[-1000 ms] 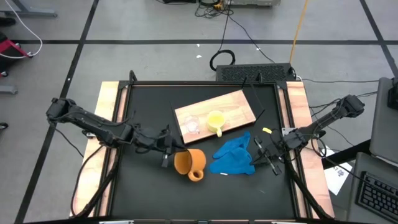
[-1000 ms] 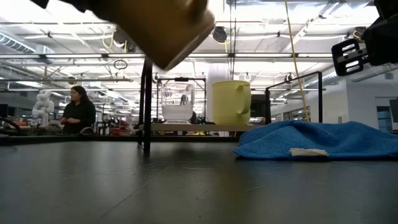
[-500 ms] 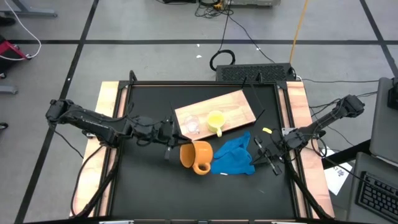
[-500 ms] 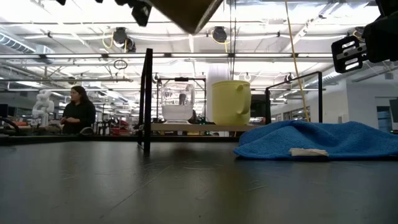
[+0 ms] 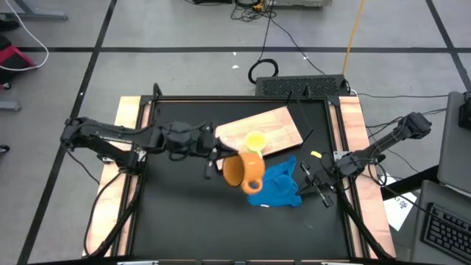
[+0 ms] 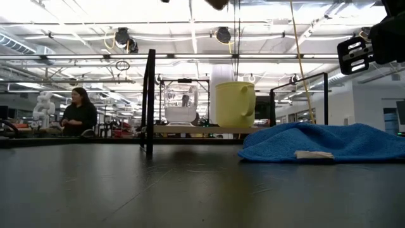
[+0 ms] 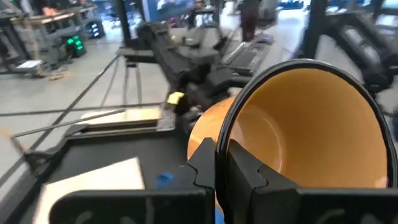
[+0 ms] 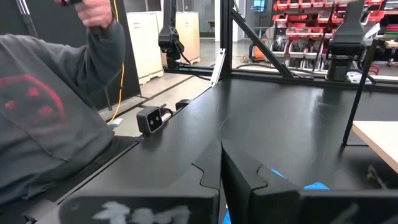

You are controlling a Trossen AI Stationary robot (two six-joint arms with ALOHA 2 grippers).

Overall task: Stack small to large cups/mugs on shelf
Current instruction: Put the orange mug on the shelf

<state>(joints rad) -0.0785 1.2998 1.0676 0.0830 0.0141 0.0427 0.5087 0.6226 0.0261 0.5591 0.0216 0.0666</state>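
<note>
The black worktop carries the wooden shelf, angled toward its far side, with a blue cloth just beside it. The left gripper holds the orange mug aloft by its rim, jaws clamped on the wall. The yellow mug stands on the shelf; the glass cup is probably hidden under the arm. The right gripper waits near the cloth, jaws seemingly closed. A thin rim pinch could let the mug swing or slip, toppling the yellow mug.
</note>
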